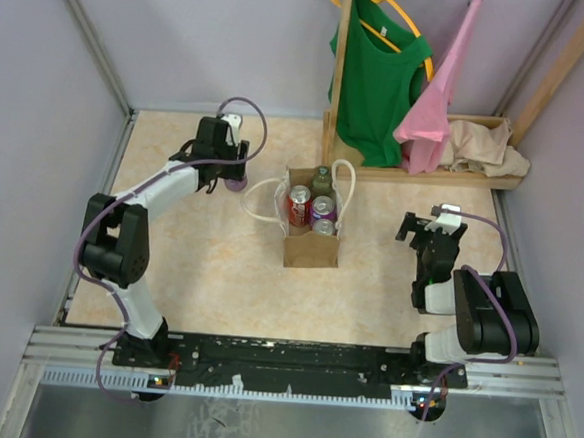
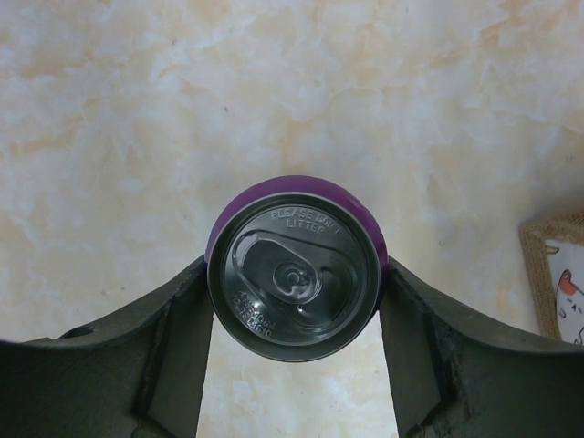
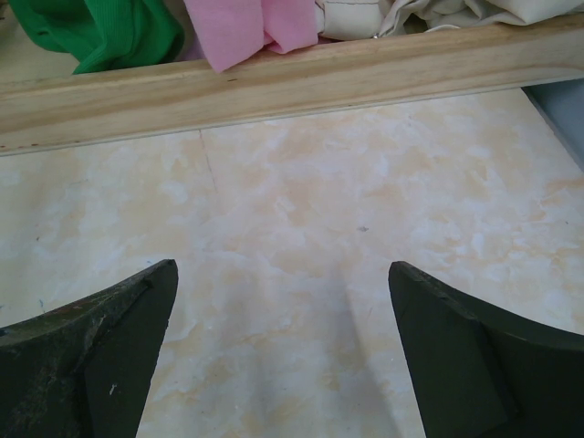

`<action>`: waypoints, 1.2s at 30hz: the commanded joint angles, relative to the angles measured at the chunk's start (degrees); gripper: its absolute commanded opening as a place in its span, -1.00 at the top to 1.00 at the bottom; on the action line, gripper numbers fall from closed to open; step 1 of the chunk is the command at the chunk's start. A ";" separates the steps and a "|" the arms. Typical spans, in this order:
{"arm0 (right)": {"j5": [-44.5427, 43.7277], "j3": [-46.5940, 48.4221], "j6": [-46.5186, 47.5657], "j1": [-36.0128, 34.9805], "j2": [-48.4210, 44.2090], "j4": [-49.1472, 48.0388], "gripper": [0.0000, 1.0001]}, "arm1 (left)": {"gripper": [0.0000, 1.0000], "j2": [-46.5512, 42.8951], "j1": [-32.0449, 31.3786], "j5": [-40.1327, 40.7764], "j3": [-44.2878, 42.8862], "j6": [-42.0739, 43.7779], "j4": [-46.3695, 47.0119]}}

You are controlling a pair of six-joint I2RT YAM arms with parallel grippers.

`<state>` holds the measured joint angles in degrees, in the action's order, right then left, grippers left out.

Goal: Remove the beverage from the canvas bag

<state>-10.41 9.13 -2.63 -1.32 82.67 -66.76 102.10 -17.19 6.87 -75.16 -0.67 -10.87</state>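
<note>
Left wrist view shows us our left gripper [image 2: 294, 283] clamped around the purple can [image 2: 290, 260] just left of the canvas bag [image 1: 310, 250], which stands midway between the table's [image 1: 218, 274] side edges, while our right gripper [image 3: 281, 274] gapes empty.

Each arm is built of chunky black joint housings joined by smooth white link shells; the left arm [image 1: 120, 247] has a long white forearm, while the right arm [image 1: 486, 318] is mostly black with a white collar near its base. A thin purple cable [image 1: 248, 108] arcs above the left wrist, and a second purple cable [image 1: 484, 222] trails along the right arm, whose wrist is capped by a small white block [image 1: 447, 214]. In the wrist views the jaws are broad matte-black wedges with rounded tips, scuffed and flecked with pale scratches.
</note>
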 commanded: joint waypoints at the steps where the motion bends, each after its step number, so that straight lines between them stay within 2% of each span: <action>1: -0.08 1.23 -0.09 0.06 -0.06 -2.84 -0.98 | 1.00 -4.24 0.36 0.61 1.72 -1.61 0.10; 9: -0.13 1.24 -0.05 0.09 -0.06 -2.85 -0.98 | 1.00 -9.36 0.32 2.29 5.85 -2.09 -2.03; 19: -0.13 1.20 -0.05 0.06 -0.05 -2.85 -0.98 | 1.00 -15.15 0.32 0.97 13.54 -3.87 0.36; 23: -0.09 1.25 -0.03 0.13 -0.10 -2.85 -0.98 | 0.89 -16.44 0.32 -0.02 15.77 -4.65 0.76; 27: -0.11 1.25 -0.05 0.08 -0.10 -2.85 -0.98 | 0.48 -17.32 0.27 -0.36 17.12 -5.50 0.62; 29: -0.12 1.25 -0.09 0.12 -0.06 -2.84 -0.98 | 0.11 -17.62 0.23 -0.60 17.61 -6.10 0.15; 31: -0.11 1.25 -0.03 0.09 -0.06 -2.83 -0.98 | -0.14 -18.04 0.23 -0.77 17.91 -6.50 -0.29; 32: -0.13 1.20 -0.02 0.05 -0.07 -2.84 -0.98 | -0.40 -18.26 0.23 -1.01 17.96 -6.66 -0.63; 33: -0.11 1.24 -0.07 0.05 -0.06 -2.84 -0.98 | -0.85 -18.58 0.23 -1.24 17.94 -6.81 -0.95; 34: -0.11 1.25 -0.04 0.09 -0.10 -2.85 -0.98 | -0.98 -18.85 0.21 -1.43 17.94 -6.99 -1.24; 36: -0.09 1.24 -0.04 0.08 -0.07 -2.85 -0.98 | -0.99 -19.62 0.14 -1.32 17.94 -7.17 -1.59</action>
<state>-10.41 9.13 -2.63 -1.32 82.67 -66.76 86.24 -17.10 6.44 -56.97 -6.68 -14.37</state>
